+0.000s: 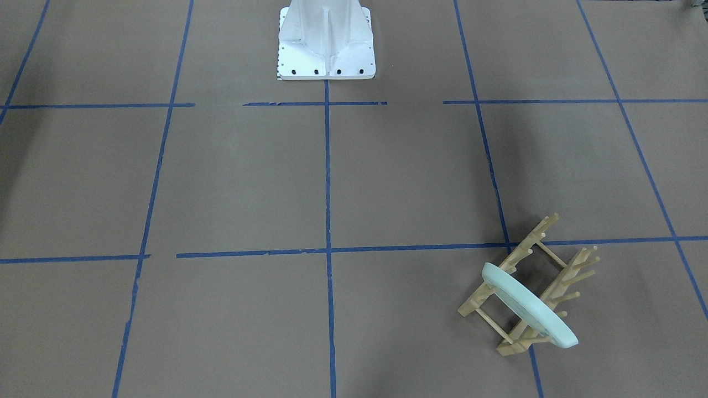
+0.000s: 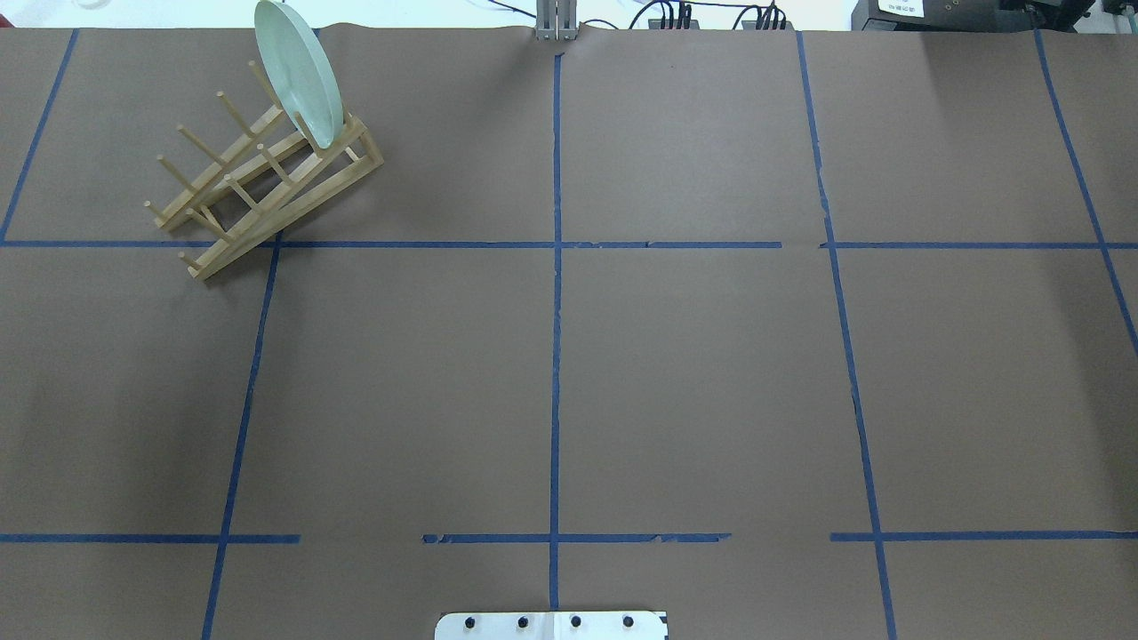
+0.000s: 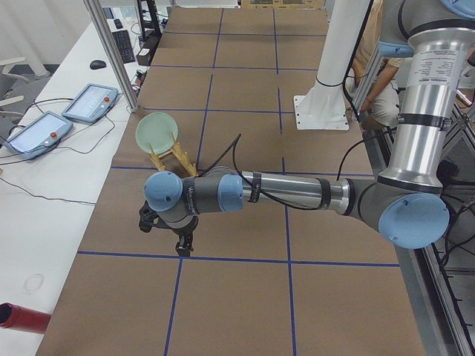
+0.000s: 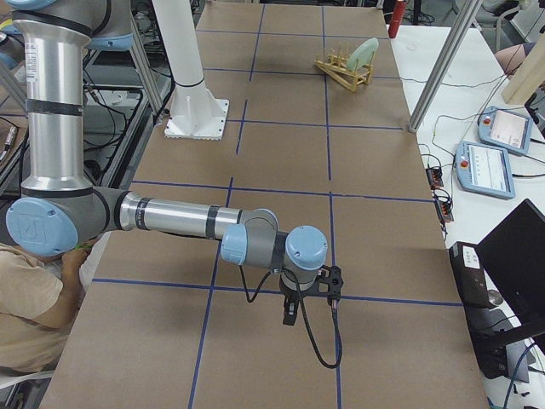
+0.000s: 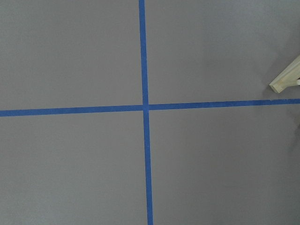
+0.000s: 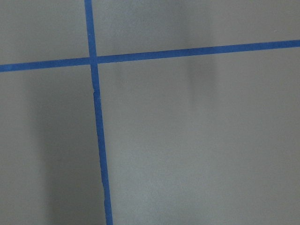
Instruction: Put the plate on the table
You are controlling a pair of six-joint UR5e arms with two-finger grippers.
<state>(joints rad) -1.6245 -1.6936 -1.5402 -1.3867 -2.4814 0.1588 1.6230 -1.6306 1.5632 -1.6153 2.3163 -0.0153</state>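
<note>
Nearest the robot, the white base is set at the near edge of the table. The left gripper and right gripper are hung over the paper toward opposite ends, with a wide stretch of table between them; their fingers are spread wide. Farthest off, at the far left corner, the plate is stood on edge in the end slot of the rack, close to the far edge.

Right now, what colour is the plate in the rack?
Plate is pale mint green; best in overhead exterior view.
</note>
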